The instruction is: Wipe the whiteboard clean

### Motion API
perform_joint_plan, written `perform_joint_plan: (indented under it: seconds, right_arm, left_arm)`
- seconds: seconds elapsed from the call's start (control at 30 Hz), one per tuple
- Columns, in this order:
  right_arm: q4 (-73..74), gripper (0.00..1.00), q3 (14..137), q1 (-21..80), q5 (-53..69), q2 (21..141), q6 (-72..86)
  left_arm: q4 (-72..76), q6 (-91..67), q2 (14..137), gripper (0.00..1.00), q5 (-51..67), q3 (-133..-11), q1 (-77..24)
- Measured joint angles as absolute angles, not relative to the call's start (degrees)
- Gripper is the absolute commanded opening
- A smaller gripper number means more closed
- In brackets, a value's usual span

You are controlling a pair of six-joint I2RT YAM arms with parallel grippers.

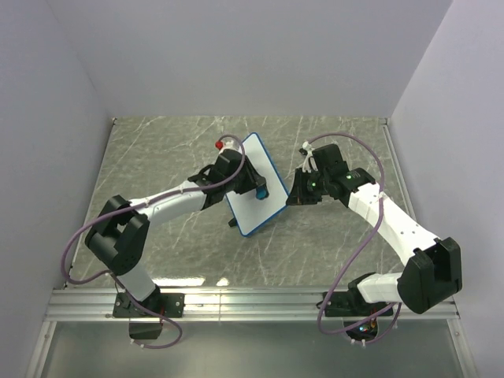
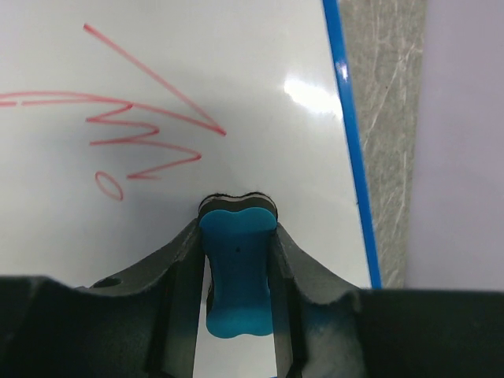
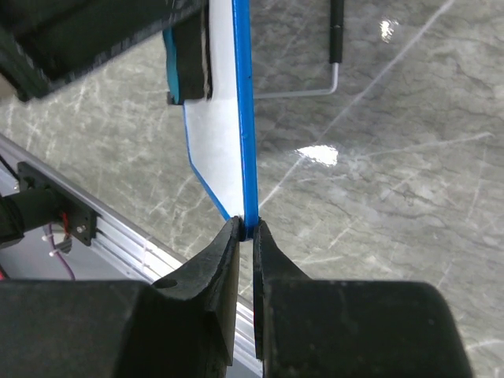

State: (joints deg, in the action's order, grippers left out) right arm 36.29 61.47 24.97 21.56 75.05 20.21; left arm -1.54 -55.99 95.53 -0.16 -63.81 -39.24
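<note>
Red marker strokes mark the whiteboard in the left wrist view: a long slash, zigzag lines and a small loop, all crisp and unsmeared. The white area around them shows no wipe traces, so erasing is judged not yet begun or barely begun, with every visible stroke left to clear. The board sits mid-surface between the two arms, angled in the top view, and its blue frame faces the right wrist camera edge-on. Whether its lower corner rests on the surface cannot be told. The blue eraser is pressed with its dark felt end against the board face, just below and to the right of the scribbles and apart from them. The left claw is closed to the eraser's width, with both fingers clamped against its sides. The right claw is nearly shut, with only the thin frame between its fingers, gripping the board's edge near a rounded corner, apparently to steady it for wiping. The grey marbled surface lies beneath both arms.
</note>
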Motion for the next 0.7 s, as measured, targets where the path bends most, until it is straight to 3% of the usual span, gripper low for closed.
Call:
perform_joint_plan:
  seconds: [0.4, 0.7]
  right_arm:
    - [37.08, 0.0, 61.47, 24.97, 20.67, 75.0, 20.08]
    - [37.21, 0.0, 61.47, 24.88, 19.84, 74.89, 20.05]
  left_arm:
    - [3.97, -56.25, 93.25, 0.0, -5.21, -56.55, -42.54]
    - [8.21, -57.87, 94.76, 0.0, -4.78, -51.05, -36.84]
